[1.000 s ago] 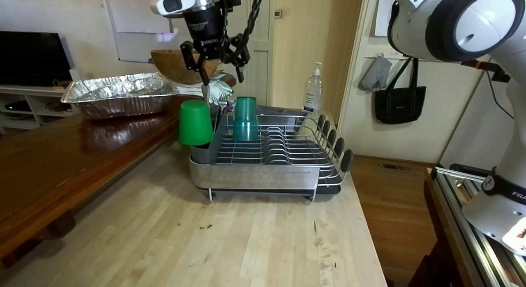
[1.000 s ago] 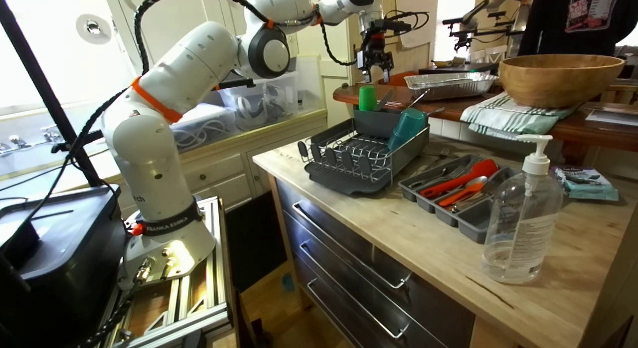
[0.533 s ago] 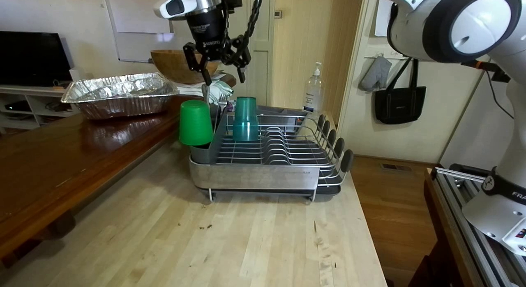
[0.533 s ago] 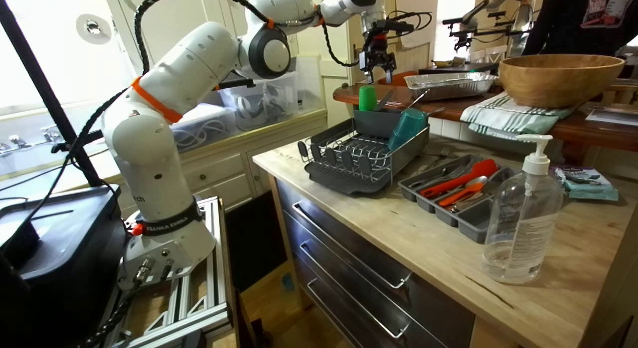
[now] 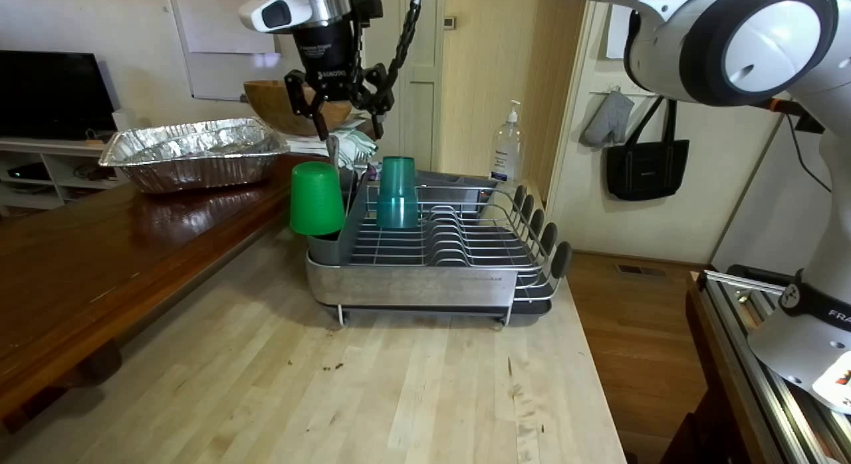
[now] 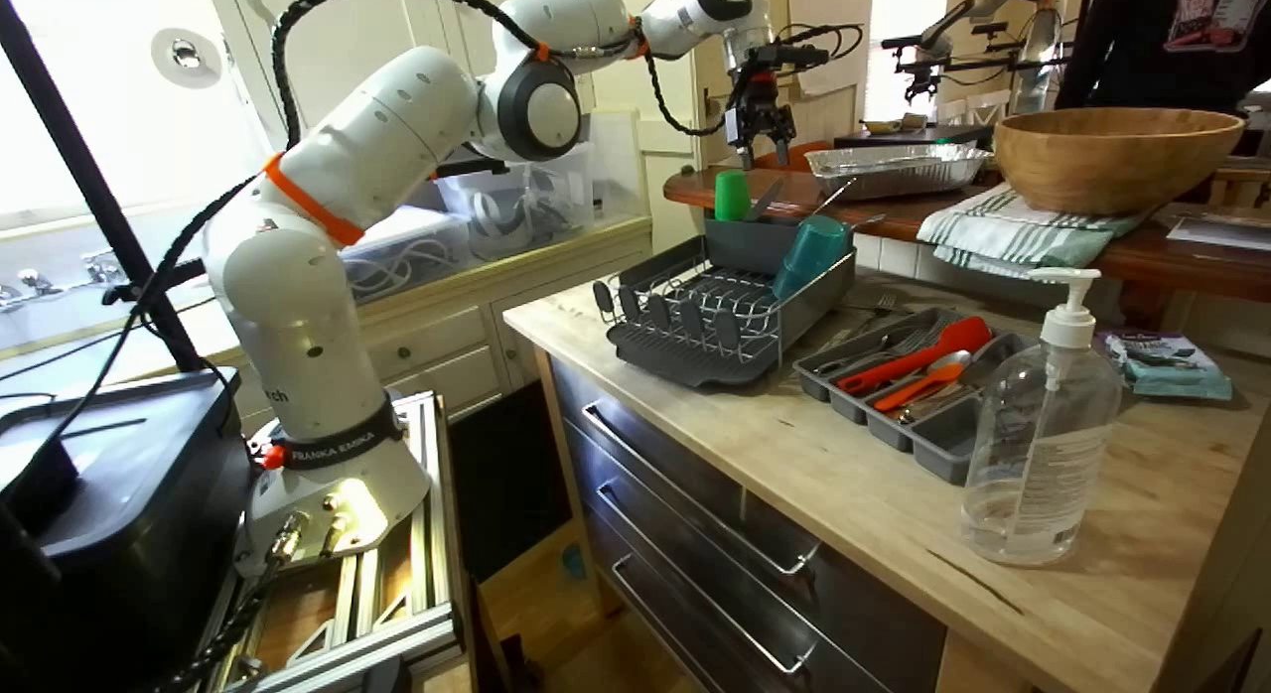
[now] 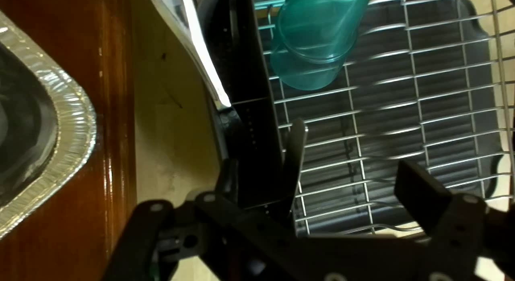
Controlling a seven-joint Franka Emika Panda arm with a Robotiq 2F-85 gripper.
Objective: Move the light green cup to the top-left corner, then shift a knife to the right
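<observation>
The gripper [image 5: 350, 133] hangs above the dish rack [image 5: 412, 286], jaws apart; the light green cup [image 5: 317, 198] sits upside down near a knife [image 6: 767, 200].

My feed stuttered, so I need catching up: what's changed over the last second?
The tool has shifted slightly outward from the robot base and a touch lower; nothing was grasped or let go. The person in the background has moved rightward in an exterior view. The tool stays open, and the light green cup, teal cup and dish rack stayed put.
</observation>
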